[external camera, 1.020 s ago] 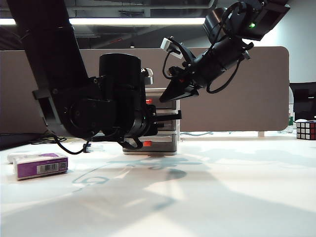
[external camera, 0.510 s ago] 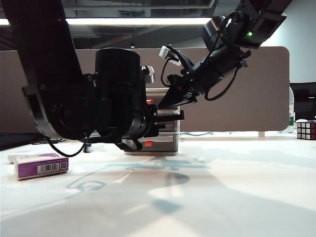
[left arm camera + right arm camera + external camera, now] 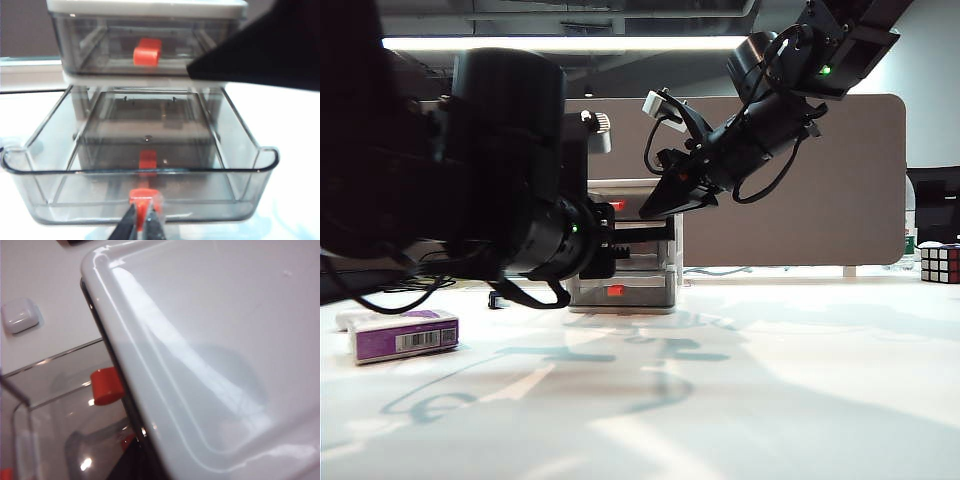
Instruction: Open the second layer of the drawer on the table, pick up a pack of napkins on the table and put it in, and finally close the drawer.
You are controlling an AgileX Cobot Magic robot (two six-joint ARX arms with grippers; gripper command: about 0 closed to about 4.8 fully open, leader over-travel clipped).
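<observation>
Left gripper pinched shut on the red tab of the pulled-out second layer of the drawer, right gripper on the drawer top, jaws shut, pack of napkins aside on the table; over-pulling risks freeing the tray.

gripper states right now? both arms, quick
Left gripper: shut on the red tab of the second layer of the drawer.
Right gripper: over the drawer; shut, empty.
</observation>
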